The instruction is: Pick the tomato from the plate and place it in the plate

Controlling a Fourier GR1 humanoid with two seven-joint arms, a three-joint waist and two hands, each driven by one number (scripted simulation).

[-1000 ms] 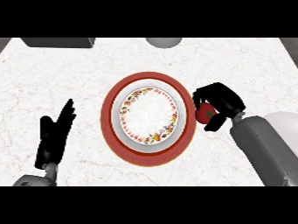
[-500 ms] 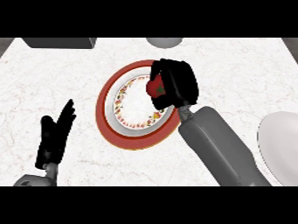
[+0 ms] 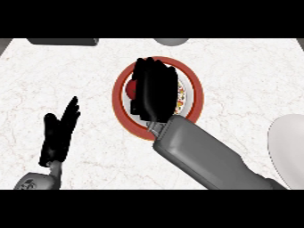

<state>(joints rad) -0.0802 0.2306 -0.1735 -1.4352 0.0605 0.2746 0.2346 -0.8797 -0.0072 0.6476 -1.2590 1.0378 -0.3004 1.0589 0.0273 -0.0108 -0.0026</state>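
The tomato (image 3: 131, 89) is sitting on the patterned plate (image 3: 192, 82), peeking out left of our right hand (image 3: 155, 91), whose fingers are lying straight over it. Our left hand (image 3: 59, 133) is resting open at left; a white plate (image 3: 297, 144) is lying at right.

The tomato (image 3: 130, 88) lies on the patterned plate (image 3: 188, 95) mid-worktop (image 3: 246, 71) — under the right hand (image 3: 153, 91); a second plate (image 3: 297, 144) at four o'clock.
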